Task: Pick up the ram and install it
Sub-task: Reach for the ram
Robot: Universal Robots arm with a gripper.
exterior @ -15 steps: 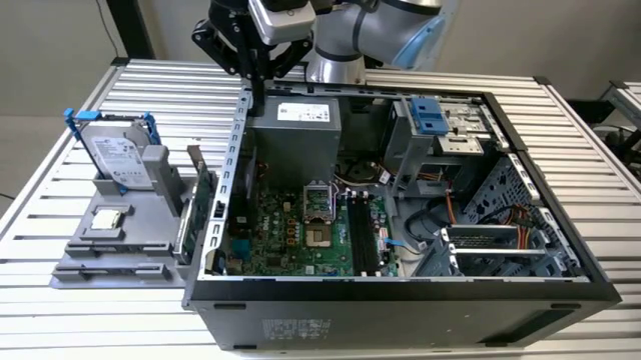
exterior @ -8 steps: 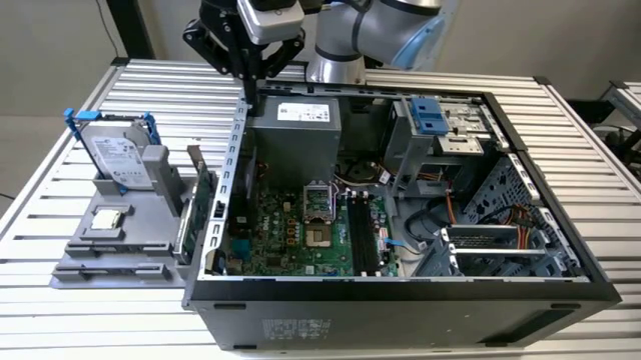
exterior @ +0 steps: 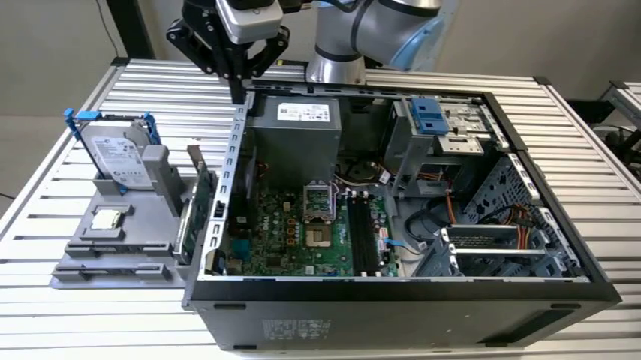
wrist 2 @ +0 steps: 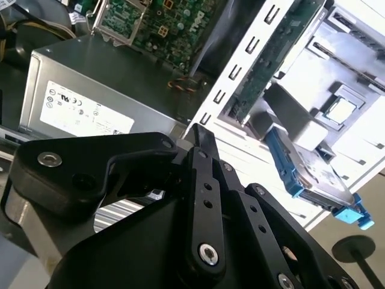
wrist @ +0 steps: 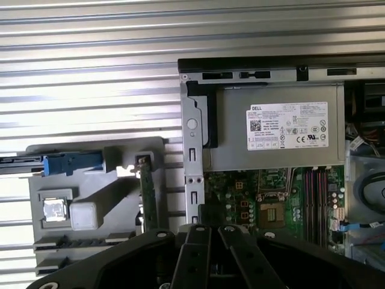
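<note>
Ram stick [exterior: 112, 268], long, thin, green, is lying crosswise, lower left of our black gripper [exterior: 237, 88], which is hanging empty, fingers pressing together.

The exterior view is taken from high up, looking down at a slant over the open computer case [exterior: 401, 296] and the surface [exterior: 40, 300] toward the arm [exterior: 350, 45] at the far side. The first wrist view is pointed straight down from well above, past the black linkage [wrist: 210, 262] of the jaws. The second wrist view is set nearer and tilted. The labelled power supply [exterior: 296, 131] and the grey holder [exterior: 115, 247] are shared by all three views.
</note>
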